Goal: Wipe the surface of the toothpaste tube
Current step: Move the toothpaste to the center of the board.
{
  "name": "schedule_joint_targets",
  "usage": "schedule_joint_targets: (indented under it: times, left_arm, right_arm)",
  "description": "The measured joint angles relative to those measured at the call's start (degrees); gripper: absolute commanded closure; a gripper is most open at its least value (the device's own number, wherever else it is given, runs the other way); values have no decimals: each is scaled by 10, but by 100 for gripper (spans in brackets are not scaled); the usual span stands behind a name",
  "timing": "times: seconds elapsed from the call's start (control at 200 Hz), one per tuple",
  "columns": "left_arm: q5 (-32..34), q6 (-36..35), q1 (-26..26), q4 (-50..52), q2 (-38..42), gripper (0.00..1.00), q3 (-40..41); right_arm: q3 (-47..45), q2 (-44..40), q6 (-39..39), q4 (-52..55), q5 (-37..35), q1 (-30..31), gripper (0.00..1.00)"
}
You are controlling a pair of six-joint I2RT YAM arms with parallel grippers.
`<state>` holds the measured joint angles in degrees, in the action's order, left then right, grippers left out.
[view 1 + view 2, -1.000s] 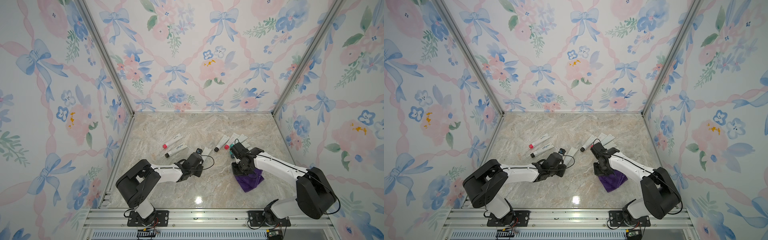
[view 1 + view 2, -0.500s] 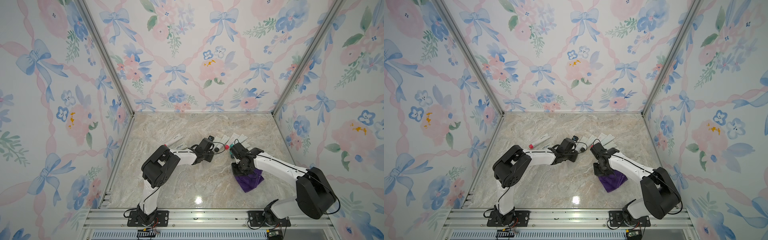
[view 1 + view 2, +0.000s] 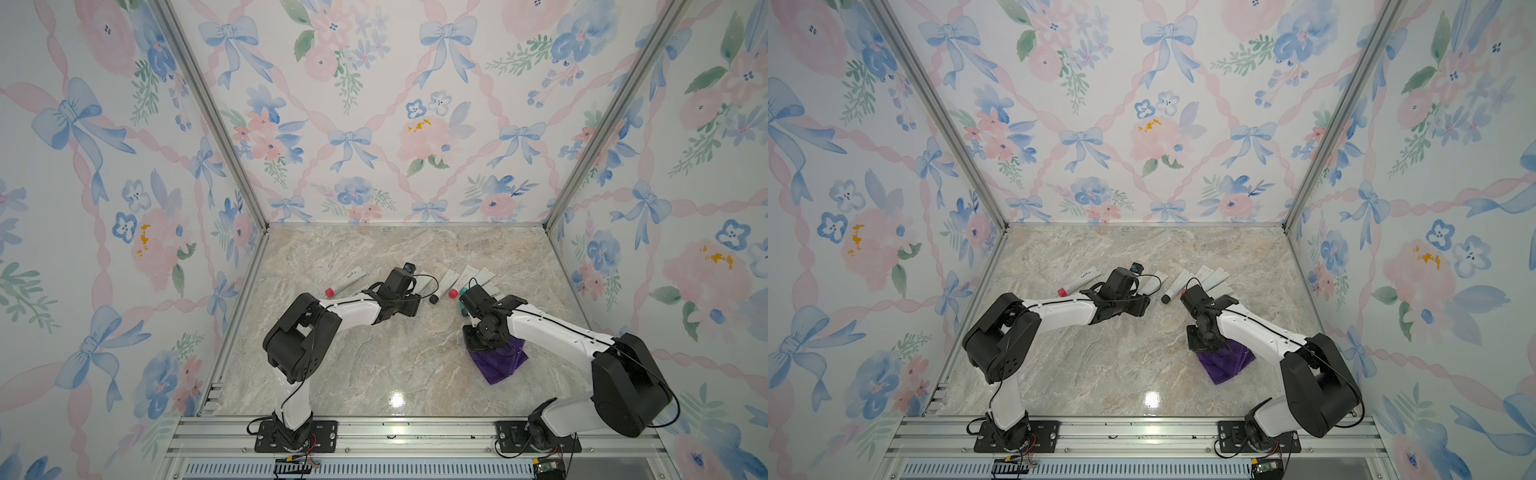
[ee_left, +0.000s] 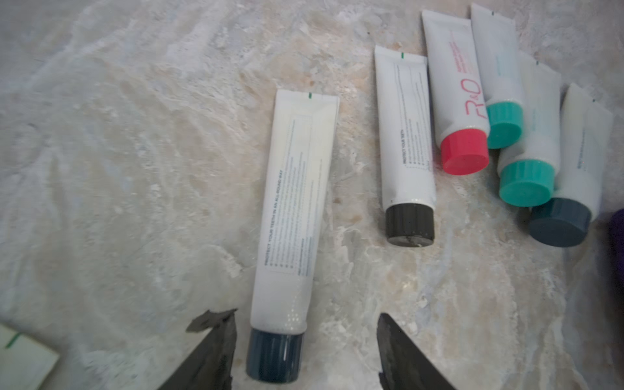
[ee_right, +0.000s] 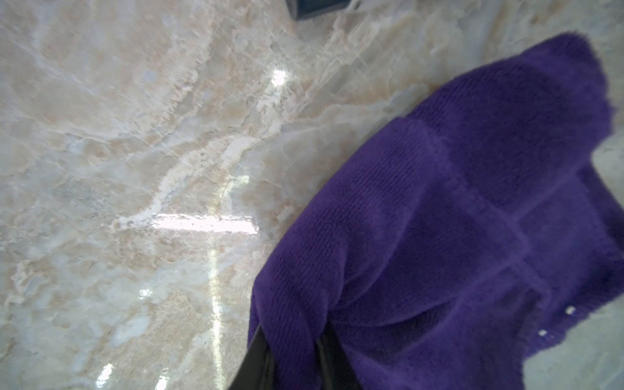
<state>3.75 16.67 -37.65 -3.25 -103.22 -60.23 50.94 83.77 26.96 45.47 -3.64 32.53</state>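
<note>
A white toothpaste tube [image 4: 293, 202] with a dark blue cap lies flat on the marble. Its cap sits between the fingers of my left gripper [image 4: 305, 314], which is open and touches nothing. In both top views the left gripper [image 3: 413, 305] [image 3: 1140, 305] hovers low at the left end of the tube row, and only a strip of the tube [image 3: 422, 284] shows behind it. My right gripper [image 5: 293, 351] is shut on a fold of the purple cloth [image 5: 456, 219]. The cloth [image 3: 500, 363] [image 3: 1225, 363] rests on the marble right of centre under the right gripper [image 3: 478, 338].
Several more tubes lie side by side beyond the left gripper: one with a black cap [image 4: 405, 135], one with a red cap [image 4: 456, 101], teal-capped ones [image 4: 526, 135] and a dark grey-capped one [image 4: 580, 152]. Another red-capped tube [image 3: 347, 280] lies to the left. Patterned walls enclose the marble floor [image 3: 374, 353].
The left arm carried the tube back and right to the row of tubes, then opened its jaws and let it go. The right arm stayed still on the cloth.
</note>
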Motion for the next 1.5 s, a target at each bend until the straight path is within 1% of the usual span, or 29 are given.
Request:
schedule_joint_targets:
  times: [0.095,0.16,0.28,0.62,0.795,0.99,1.21,1.5]
  left_arm:
    - [22,24,36,2,93,27,49]
    - [36,42,61,1,141,27,75]
    - [59,69,103,5,184,25,112]
    - [104,122,179,48,175,22,139]
    - [101,134,200,51,137,21,139]
    - [81,136,202,56,97,20,138]
    - [68,139,200,61,92,20,138]
    - [67,145,183,55,73,32,139]
  right_arm:
    - [0,0,0,0,1,3,80]
    - [-2,0,0,-1,2,5,80]
    - [-4,0,0,-1,2,6,80]
    - [-4,-1,-1,-1,2,7,80]
    - [-4,-4,-2,0,2,7,80]
    - [-4,-10,-2,0,2,7,80]
    - [-4,-10,-4,0,2,7,80]
    - [-4,-13,-6,0,2,7,80]
